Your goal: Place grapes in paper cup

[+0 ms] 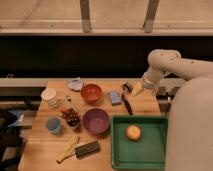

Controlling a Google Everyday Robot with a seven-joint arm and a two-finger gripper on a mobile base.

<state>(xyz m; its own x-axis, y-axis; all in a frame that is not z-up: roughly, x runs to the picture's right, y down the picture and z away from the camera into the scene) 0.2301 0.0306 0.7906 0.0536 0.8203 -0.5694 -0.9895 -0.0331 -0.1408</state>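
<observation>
**Item 1.** Small bunch of dark purple-red round grapes [72,118]. Lies on the light wooden table [42,147], left of centre. Not held.

**Item 2.** Cream-white tapered paper cup [49,96]. Upright, mouth open upward, near the table's left edge, just behind and left of the grapes, apart from them.

**Item 3.** Gripper [127,89], on the white arm reaching in from the right. Hangs over the far right part of the table, well apart from the grapes. Open or closed: cannot tell. Nothing visibly carried.

**Neighbours of the grapes:**
- Glossy purple bowl [96,121], just beside them on the right.
- Small light-blue cup [54,125], near their front left.
- Round orange-red bowl [91,93], behind them.

**Further out:**
- Yellow banana [67,149] and dark flat rectangular object [87,148], at the front.
- Green plastic tray [139,118], holding a round orange fruit [133,132], at the front right.

**Step in hand (judged):** reaching for the grapes; pick not yet made.

**Handling notes:**
- Cross leftward high enough to pass over both bowls.
- Descend straight down on the bunch's middle, since the purple bowl's rim crowds one side.
- Grip gently; the bunch is lumpy and may shed or roll.
- Afterwards, lift clear and centre over the cream cup, not the blue one, before release.
</observation>
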